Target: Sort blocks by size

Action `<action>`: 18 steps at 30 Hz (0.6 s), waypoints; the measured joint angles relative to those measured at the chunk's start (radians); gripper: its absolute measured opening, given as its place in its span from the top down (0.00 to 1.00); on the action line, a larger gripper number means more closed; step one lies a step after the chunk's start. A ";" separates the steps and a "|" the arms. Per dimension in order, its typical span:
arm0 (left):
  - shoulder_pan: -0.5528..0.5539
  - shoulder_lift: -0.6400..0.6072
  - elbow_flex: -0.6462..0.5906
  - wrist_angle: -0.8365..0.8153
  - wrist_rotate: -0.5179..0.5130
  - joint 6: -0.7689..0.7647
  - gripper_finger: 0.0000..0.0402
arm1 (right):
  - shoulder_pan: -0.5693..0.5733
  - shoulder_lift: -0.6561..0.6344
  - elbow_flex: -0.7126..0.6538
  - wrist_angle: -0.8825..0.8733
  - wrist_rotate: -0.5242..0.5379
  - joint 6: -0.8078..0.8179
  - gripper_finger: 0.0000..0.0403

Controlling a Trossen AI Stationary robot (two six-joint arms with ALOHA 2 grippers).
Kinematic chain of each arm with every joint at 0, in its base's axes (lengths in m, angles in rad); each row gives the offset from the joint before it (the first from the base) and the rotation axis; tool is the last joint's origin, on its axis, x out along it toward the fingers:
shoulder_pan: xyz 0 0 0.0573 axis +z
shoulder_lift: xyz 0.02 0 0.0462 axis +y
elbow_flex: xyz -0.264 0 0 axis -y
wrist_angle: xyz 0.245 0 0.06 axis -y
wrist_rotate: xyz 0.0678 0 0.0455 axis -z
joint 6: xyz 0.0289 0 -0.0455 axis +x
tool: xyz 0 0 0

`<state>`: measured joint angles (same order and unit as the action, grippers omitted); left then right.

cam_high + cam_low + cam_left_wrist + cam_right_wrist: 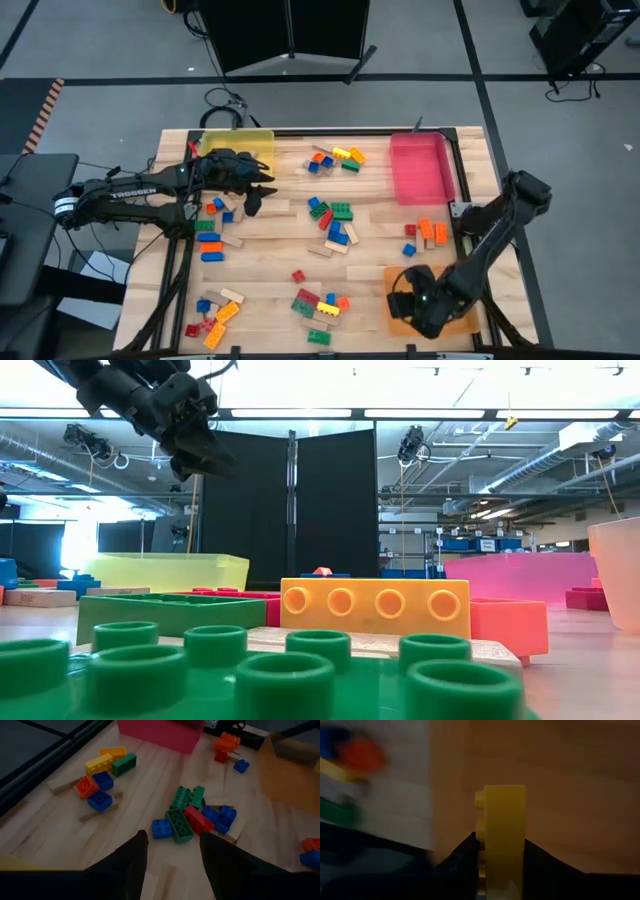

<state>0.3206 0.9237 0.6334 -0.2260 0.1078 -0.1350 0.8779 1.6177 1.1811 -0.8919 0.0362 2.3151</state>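
Studded bricks in red, blue, green, orange and yellow, with some tan wooden blocks, lie in loose clusters on the wooden table: mid-table point(335, 215), far centre point(335, 158), near centre point(318, 305) and near left point(215, 315). My left gripper point(255, 197) hovers open above the table's left half, with nothing between its fingers point(173, 836); it also shows in the low view point(200, 455). My right gripper point(412, 300) hangs over the orange tray point(400, 280) at the near right, shut on a yellow brick point(505, 820). My right gripper pinches the yellow brick between its two fingers point(465, 852), one on the studded face point(481, 845) and one on the opposite face. The fingers point steeply down. The brick juts out past the fingertips, lifted clear above the orange tray's floor.
A yellow tray point(238, 142) stands at the far left and a pink tray point(420, 168) at the far right. More bricks lie by the left edge point(212, 235) and near the right edge point(430, 232). Bare wood shows between the clusters.
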 joint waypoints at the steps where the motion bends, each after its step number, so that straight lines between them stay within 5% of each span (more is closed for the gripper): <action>1: 0.000 0.000 0.000 0.000 0.000 0.003 0.53 | 0.018 0.013 -0.001 -0.005 -0.015 -0.009 0.74; 18: -0.002 0.000 0.000 -0.002 0.000 0.021 0.53 | 0.249 -0.064 -0.245 0.098 0.007 -0.036 0.71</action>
<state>0.3187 0.9237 0.6334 -0.2279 0.1078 -0.1142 1.1265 1.5541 0.9360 -0.7943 0.0430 2.2791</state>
